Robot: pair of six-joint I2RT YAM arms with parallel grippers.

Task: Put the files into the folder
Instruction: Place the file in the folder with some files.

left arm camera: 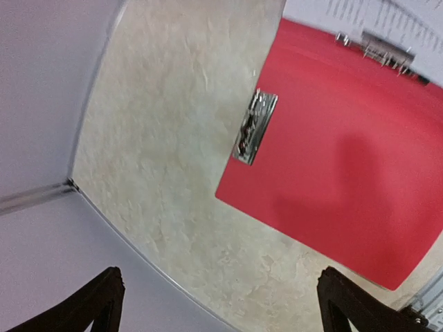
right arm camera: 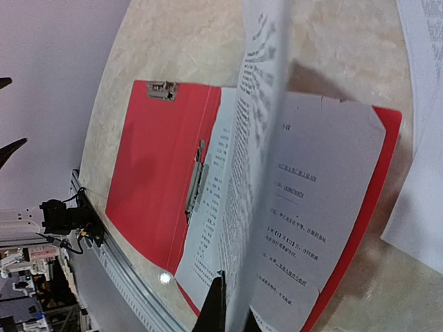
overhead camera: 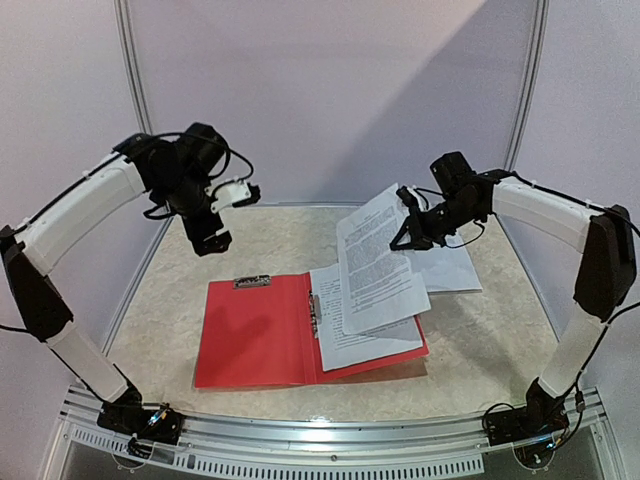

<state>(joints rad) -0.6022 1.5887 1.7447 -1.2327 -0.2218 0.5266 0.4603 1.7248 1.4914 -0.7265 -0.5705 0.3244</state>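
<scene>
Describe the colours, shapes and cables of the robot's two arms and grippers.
Both arms match: the left arm and right arm have smooth white tubular links joined by bulky black joint housings. Thin black cables loop around the wrists. The left gripper and right gripper are black with tapering fingers. No markings are legible.

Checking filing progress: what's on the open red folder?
The red folder carries a printed sheet on its right half; a second sheet, pinched by the right gripper, leans onto it. Its left half shows only a silver clip. Anything beneath them is hidden.
</scene>
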